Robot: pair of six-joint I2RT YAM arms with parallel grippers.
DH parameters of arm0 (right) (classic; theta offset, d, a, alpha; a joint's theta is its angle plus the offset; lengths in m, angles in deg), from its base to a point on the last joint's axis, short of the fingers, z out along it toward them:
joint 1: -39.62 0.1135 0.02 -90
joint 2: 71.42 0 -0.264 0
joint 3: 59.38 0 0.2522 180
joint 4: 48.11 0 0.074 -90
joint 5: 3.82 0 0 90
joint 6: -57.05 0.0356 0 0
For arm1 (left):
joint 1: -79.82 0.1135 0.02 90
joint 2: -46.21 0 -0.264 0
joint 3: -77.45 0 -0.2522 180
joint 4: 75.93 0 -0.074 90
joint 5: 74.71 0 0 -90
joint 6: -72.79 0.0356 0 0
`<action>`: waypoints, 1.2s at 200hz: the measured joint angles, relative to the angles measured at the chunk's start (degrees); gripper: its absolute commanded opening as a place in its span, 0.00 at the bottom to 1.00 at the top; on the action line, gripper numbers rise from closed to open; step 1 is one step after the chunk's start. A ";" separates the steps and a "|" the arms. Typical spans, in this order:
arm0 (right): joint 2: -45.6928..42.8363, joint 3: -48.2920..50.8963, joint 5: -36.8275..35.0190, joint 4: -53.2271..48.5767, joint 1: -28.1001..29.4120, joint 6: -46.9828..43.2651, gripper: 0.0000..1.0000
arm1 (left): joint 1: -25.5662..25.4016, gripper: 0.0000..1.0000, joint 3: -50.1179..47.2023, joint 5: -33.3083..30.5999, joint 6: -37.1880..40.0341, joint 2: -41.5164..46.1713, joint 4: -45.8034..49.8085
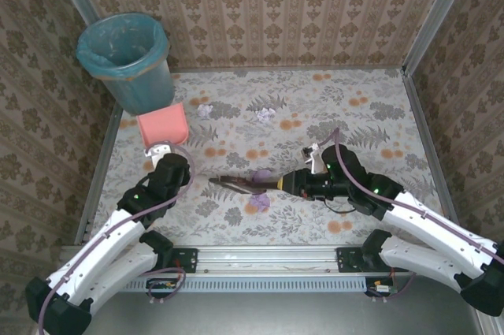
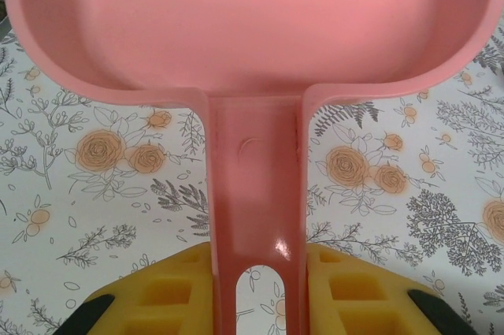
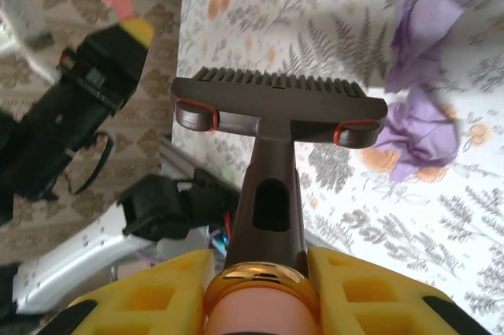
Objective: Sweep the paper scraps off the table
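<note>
Left gripper [image 2: 258,303] we find clamped on the handle of a pink dustpan [image 2: 236,27], its yellow fingers [image 2: 173,299] pressed against either side. The pan sits over the table [image 2: 102,193] near the left edge, just in front of a teal bin [image 1: 126,55]. Right gripper [image 3: 260,295] we record pinched around the handle of a dark brush [image 3: 276,102], whose head points left toward mid-table. Paper scraps [image 3: 425,126]: two lilac wads lie close beside the brush head on the cloth. Two smaller scraps [image 1: 205,110] lie farther back, well apart from the brush.
</note>
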 measured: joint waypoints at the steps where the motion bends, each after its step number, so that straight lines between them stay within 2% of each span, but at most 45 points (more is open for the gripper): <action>1: 0.00 0.04 -0.04 0.09 -0.07 0.02 0.00 | 0.02 0.00 -0.02 0.00 0.00 0.00 0.00; 64: -2.86 7.52 -6.05 5.05 -8.28 8.59 0.00 | 0.37 0.00 -0.22 0.48 -0.02 0.42 0.22; 137: -18.67 13.99 -12.20 0.83 -20.85 15.58 0.00 | 0.37 0.00 -0.22 2.27 -0.02 1.05 0.37; 169: -18.67 10.43 -11.21 -4.94 -23.26 12.76 0.00 | 0.66 0.00 -0.22 3.04 0.00 1.09 0.37; 240: -15.89 -4.81 -6.86 -16.22 -23.47 -0.50 0.00 | 0.70 0.00 -0.26 5.73 0.35 0.92 -0.70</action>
